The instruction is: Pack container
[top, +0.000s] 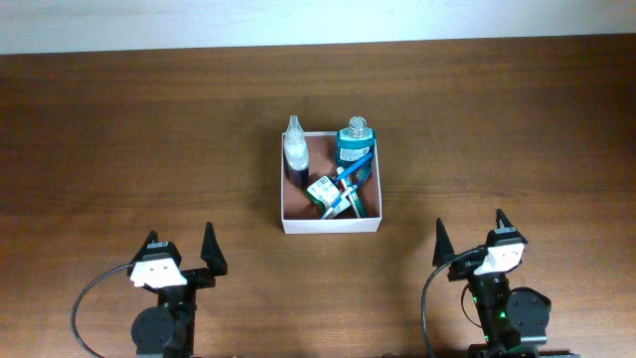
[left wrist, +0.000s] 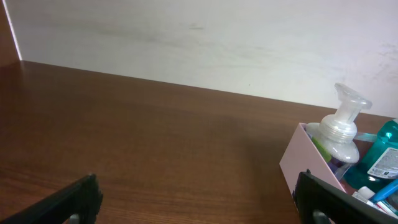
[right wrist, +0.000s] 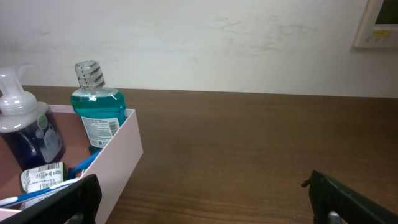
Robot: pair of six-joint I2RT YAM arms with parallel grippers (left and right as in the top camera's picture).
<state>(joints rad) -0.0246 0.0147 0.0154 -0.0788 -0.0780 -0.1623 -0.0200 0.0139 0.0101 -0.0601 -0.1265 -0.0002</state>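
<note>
On the brown wooden desk (top: 119, 129) sits the shallow square white-walled container (top: 331, 226), with a teal bottle (top: 355, 147) and a clear pump bottle (top: 296, 154) inside it. Well apart from the container, the left gripper (top: 181, 239) and right gripper (top: 469, 231) gape wide, both empty.

Even bright light, soft shadows, perhaps slight blur

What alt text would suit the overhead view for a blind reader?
A white-walled container holding a teal bottle, a pump bottle and small toiletries sits on a brown table. The left gripper and right gripper sit open, empty, below it.
</note>
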